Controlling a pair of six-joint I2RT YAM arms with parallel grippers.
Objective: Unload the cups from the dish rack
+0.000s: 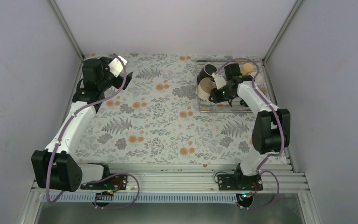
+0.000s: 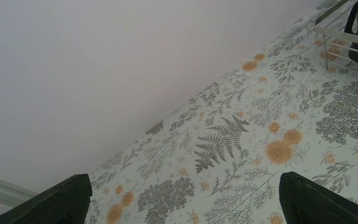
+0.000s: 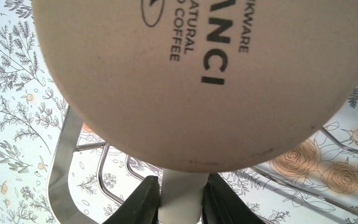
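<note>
Beige mug (image 3: 200, 79) handle pinched in your right gripper (image 3: 182, 199); lift straight up, clearing dish rack (image 3: 59, 156) tines. Left gripper (image 2: 184, 198) wide.

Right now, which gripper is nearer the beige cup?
Right. The right gripper clasps the beige cup by its handle in the dish rack; the left gripper hangs open far left.

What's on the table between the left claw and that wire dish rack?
Nothing but bare floral tablecloth lies between the left gripper and the dish rack. The top view shows the whole stretch, and the left wrist view shows the same.
</note>
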